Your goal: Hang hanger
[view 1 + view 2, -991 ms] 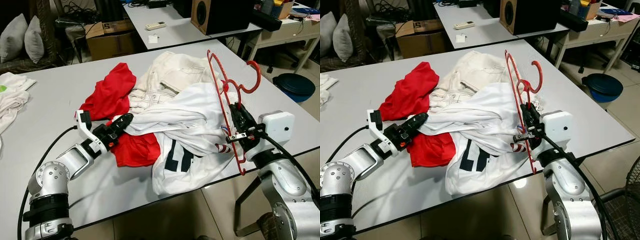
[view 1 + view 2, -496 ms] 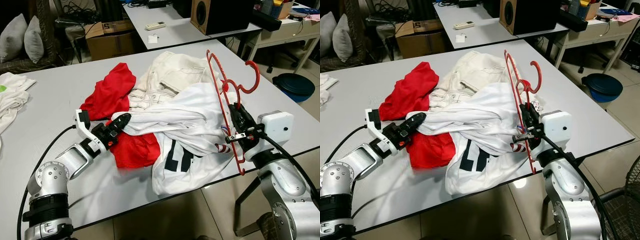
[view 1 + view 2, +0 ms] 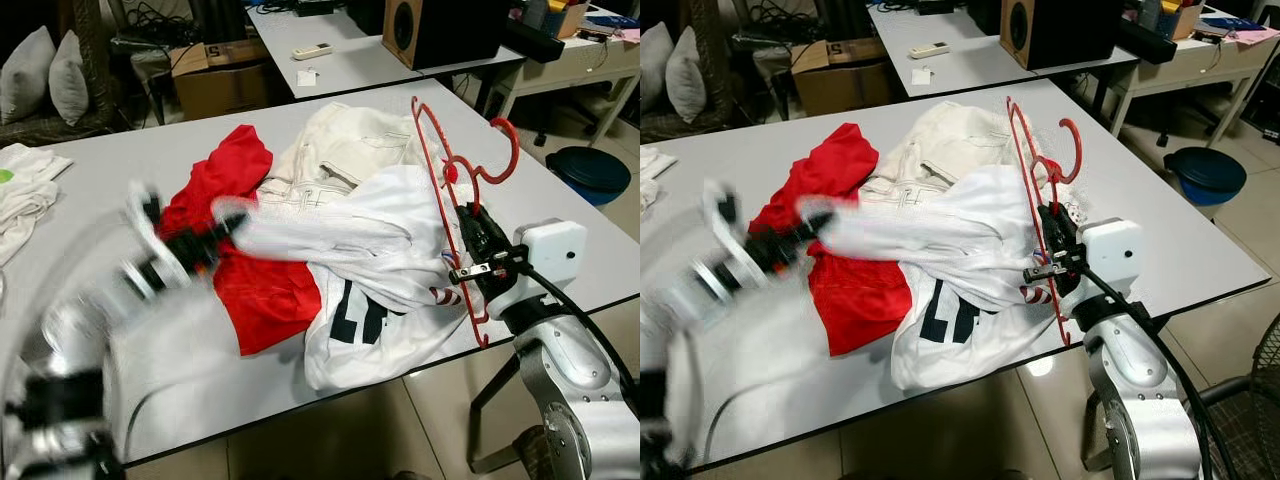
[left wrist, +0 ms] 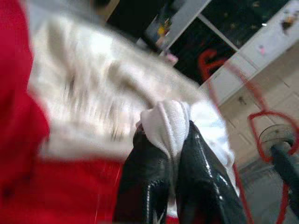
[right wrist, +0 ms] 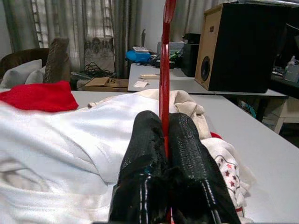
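Two grippers busy: right gripper (image 3: 478, 250) at three o'clock, jaws clamped on red hanger (image 3: 440, 170), upright for threading; left gripper (image 4: 173, 158) pinching white shirt (image 3: 360, 240) taut.

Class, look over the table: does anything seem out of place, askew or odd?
Yes. Clothes lie in a tangled heap: a white shirt, red garment and cream trousers. The right hand holds a red hanger upright, bare, beside the shirt, while the left hand pinches white cloth.
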Available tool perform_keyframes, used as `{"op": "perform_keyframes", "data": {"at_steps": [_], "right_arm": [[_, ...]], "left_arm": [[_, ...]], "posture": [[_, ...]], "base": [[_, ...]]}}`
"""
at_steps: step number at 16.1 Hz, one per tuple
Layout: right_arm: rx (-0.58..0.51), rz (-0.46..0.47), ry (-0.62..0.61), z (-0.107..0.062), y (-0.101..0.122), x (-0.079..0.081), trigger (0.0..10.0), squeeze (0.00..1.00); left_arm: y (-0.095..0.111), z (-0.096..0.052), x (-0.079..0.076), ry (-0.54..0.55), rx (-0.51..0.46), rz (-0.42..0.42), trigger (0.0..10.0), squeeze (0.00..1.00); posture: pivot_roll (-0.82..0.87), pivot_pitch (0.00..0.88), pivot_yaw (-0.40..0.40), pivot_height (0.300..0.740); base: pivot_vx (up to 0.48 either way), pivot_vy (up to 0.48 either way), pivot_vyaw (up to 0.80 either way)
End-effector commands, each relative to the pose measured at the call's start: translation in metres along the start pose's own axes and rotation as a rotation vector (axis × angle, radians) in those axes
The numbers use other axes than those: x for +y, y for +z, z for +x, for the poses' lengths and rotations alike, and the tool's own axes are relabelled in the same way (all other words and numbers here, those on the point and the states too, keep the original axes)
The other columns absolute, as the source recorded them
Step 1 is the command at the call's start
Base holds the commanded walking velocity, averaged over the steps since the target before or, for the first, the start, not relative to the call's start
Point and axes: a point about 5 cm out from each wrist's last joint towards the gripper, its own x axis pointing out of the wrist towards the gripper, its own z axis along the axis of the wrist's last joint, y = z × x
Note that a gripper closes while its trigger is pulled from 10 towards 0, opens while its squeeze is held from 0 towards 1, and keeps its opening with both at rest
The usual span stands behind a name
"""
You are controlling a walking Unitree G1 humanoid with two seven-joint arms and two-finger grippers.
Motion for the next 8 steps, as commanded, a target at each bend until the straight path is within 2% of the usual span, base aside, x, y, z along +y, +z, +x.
{"op": "perform_keyframes", "data": {"at_steps": [1,2,3,5,6,8], "right_arm": [[-0.011,-0.002,0.002,0.002,0.003,0.001,10.0,0.00],[-0.011,-0.002,0.002,0.002,0.003,0.001,10.0,0.00],[-0.012,-0.002,-0.001,0.002,0.003,0.001,10.0,0.00],[-0.014,-0.003,-0.003,0.003,0.003,0.000,10.0,0.00],[-0.018,-0.002,-0.004,0.004,0.003,0.000,10.0,0.00],[-0.031,-0.003,-0.010,0.007,0.005,0.000,10.0,0.00]], "left_arm": [[0.014,-0.002,-0.003,-0.005,-0.026,0.053,0.0,0.00],[0.027,-0.004,-0.005,-0.004,-0.051,0.105,0.0,0.00],[0.048,-0.007,-0.012,-0.029,-0.138,0.221,0.0,0.00],[0.059,-0.006,-0.021,-0.083,-0.203,0.279,0.0,0.00],[0.056,-0.004,-0.022,-0.070,-0.171,0.320,0.0,0.00],[0.039,-0.001,-0.012,0.040,-0.025,0.458,0.0,0.00]], "posture": [[-0.01,0.000,0.074,0.740],[-0.01,0.000,0.074,0.740],[-0.01,0.000,0.073,0.740],[0.00,0.000,0.072,0.740],[0.00,0.000,0.071,0.740],[0.00,0.000,0.076,0.740]], "base": [[0.000,0.000,0.00],[0.000,0.000,0.00],[0.000,0.000,0.00],[0.000,0.000,0.00],[0.000,0.000,0.00],[0.000,0.000,0.00]]}}
